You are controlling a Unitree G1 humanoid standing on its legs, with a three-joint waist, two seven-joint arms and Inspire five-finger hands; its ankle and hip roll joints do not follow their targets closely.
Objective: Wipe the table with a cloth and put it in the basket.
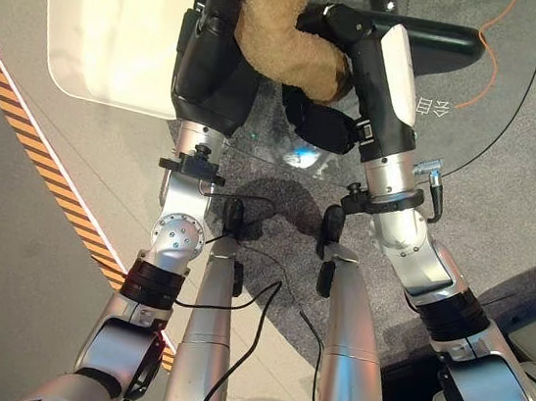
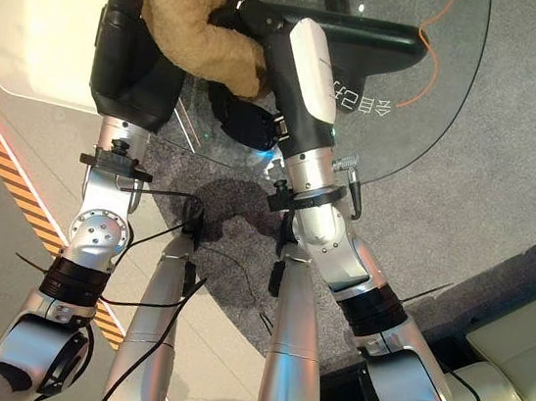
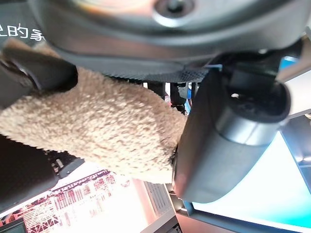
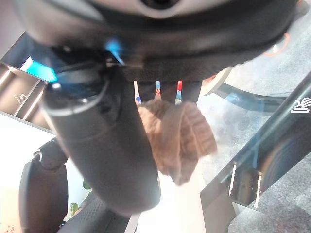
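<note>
The left hand [image 1: 216, 50] is raised over the near edge of the glass worktop [image 1: 503, 103], its dark back turned toward the head camera. A tan, fleecy cloth [image 1: 272, 23] hangs bunched from it, running from the far side of the hand rightward and toward the near side. In the left wrist view the cloth [image 3: 92, 126] lies across the palm, with the thumb [image 3: 228, 136] closed against one side of it and a dark finger pressed on the other, so the fingers are closed on the cloth.

Just right of it, the right hand [image 1: 335, 31] reaches in from the right, its white-backed wrist angled toward the far left. Its dark fingers meet the lower end of the cloth at the middle of the scene. In the right wrist view the cloth [image 4: 177, 138] shows as a folded lump against the fingers [image 4: 165, 90], beside the thick thumb [image 4: 104, 145]; this hand is opening, letting go of it. The cloth is thus held by the left hand, off the surface of the worktop.

Through the clear glass a dark table base [image 2: 369, 36] can be seen, with an orange cable [image 1: 490, 52] on the grey carpet [image 1: 534, 206] to the right. At the far left a striped yellow and black floor strip [image 1: 45, 166] runs diagonally
</note>
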